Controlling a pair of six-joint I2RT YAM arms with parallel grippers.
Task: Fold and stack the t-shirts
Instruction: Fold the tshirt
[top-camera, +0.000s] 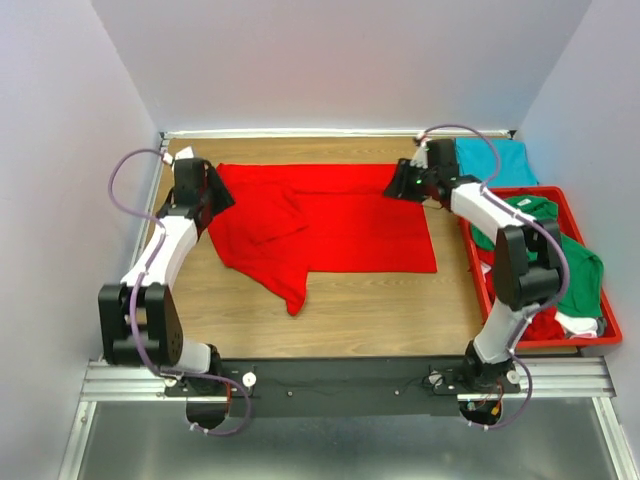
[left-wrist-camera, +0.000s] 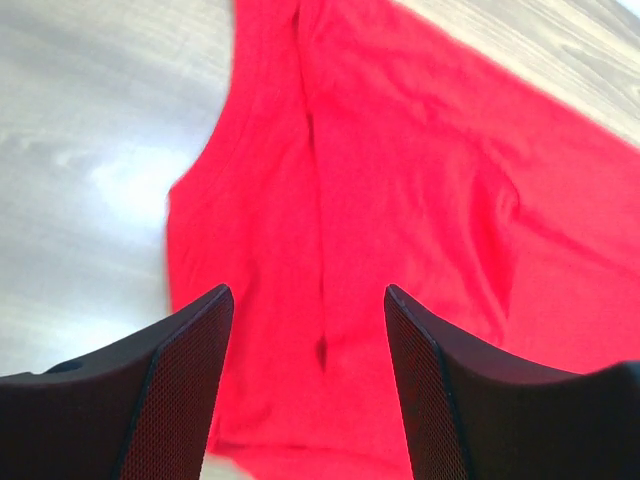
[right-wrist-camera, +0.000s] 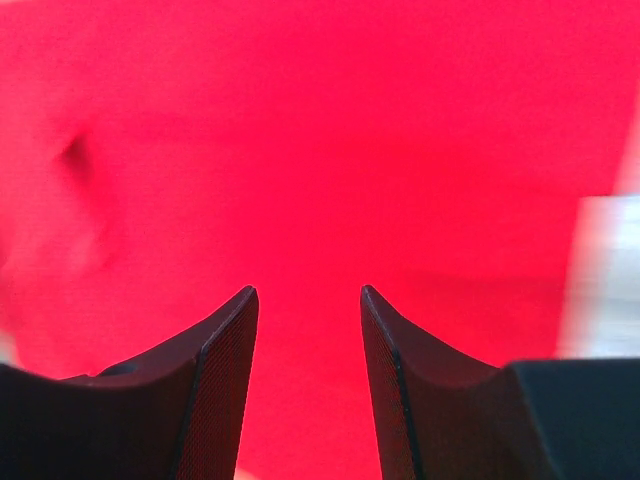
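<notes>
Under the left gripper (left-wrist-camera: 305, 295) and right gripper (right-wrist-camera: 308, 292), both parted and empty, lies the red t-shirt (top-camera: 330, 220).

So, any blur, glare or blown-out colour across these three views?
Top external: sharp, evenly lit, red t-shirt strongly saturated. Left wrist: a bright glare patch on the table, cloth edges slightly soft. Right wrist: smeared at the right edge, red fills the frame with little texture; fingers are crisp.
</notes>
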